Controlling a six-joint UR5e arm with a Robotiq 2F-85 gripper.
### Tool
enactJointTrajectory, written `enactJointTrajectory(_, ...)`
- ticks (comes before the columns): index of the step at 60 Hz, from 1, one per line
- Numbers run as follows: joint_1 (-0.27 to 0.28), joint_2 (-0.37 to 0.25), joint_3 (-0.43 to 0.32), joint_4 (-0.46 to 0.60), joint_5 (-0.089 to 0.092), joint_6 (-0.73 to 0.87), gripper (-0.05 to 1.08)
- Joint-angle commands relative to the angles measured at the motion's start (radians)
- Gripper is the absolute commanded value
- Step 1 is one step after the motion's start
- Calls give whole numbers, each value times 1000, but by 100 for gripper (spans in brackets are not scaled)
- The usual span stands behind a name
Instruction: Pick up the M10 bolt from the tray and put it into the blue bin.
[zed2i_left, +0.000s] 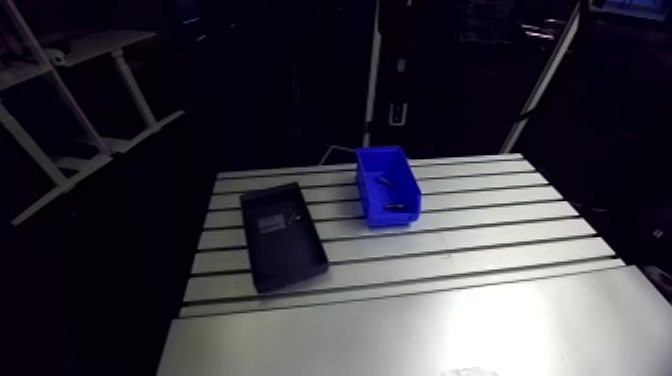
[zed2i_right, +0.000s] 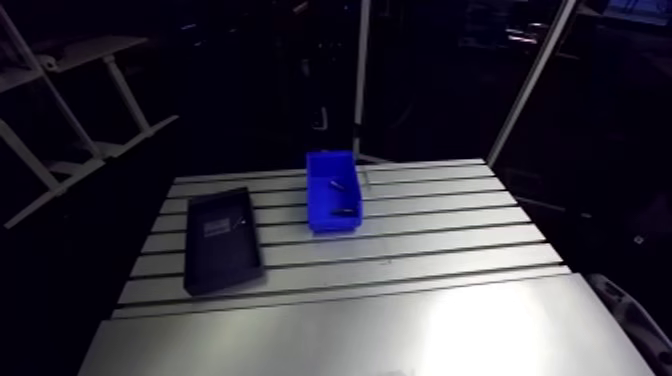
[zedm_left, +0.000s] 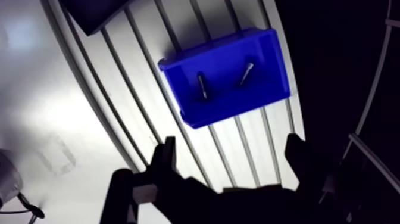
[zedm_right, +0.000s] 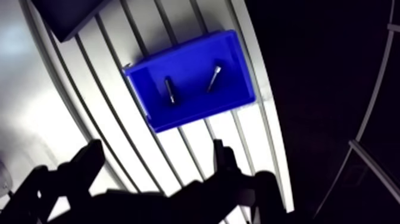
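In the arm view the black tray (zed2i_left: 290, 258) lies left of centre on the slotted table (zed2i_left: 480, 240). Its floor shows only a pale patch and a thin light streak (zed2i_left: 292, 215), too faint to name. Just right of it, apart from it, stands the blue bin (zed2i_left: 392, 217) near the middle of the frame. The gripper does not show in this view.

In the wrist view the gripper (zedm_left: 231, 146) hangs above the table with the bin ahead of it. The fingers (zedm_left: 163, 161) are spread wide and hold nothing. Two pieces lie apart on the bin's floor, a dark bolt (zedm_left: 202, 85) and a pale screw (zedm_left: 246, 73). The streak in the tray is probably the M10 bolt, so the task does not look done yet.

The likeliest slip is a misreading. If the streak in the tray is the real bolt, taking the job as finished would leave it behind. A reach into the bin could also catch its rim and shove it across the slots.

Only a corner of the tray shows beyond the bin in the wrist view. The bolts' threads and sizes cannot be made out.
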Motion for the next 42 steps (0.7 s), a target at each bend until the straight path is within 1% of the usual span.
enactJointTrajectory(1, 43, -108, -30, 92, 27, 559, 0)
enactJointTrajectory(2, 50, -110, -31, 101, 27, 602, 0)
enactJointTrajectory(3, 50, -110, -31, 101, 27, 602, 0)
enactJointTrajectory(4, 54, -113, -35, 110, 27, 647, 0)
enactJointTrajectory(5, 54, -113, -35, 110, 27, 647, 0)
enactJointTrajectory(6, 55, -113, -40, 119, 27, 687, 0)
enactJointTrajectory(9, 55, -115, -42, 127, 28, 726, 0)
enactJointTrajectory(10, 56, -115, -43, 133, 27, 763, 0)
enactJointTrajectory(13, 56, -115, -46, 141, 26, 799, 0)
enactJointTrajectory(15, 55, -115, -56, 171, 24, 868, 0)
enactJointTrajectory(18, 55, -115, -65, 198, 24, 900, 0)
enactJointTrajectory(19, 53, -115, -75, 229, 25, 927, 0)
enactJointTrajectory(22, 54, -115, -84, 250, 27, 956, 0)
enactJointTrajectory(24, 55, -115, -98, 267, 26, 1015, 0)
enactJointTrajectory(28, 55, -118, -110, 270, 20, 1065, 0)
enactJointTrajectory(33, 55, -125, -131, 282, 21, 1101, 0)
enactJointTrajectory(37, 49, -133, -152, 315, 21, 1129, 0)
enactJointTrajectory(42, 44, -136, -173, 371, 25, 1157, 0)
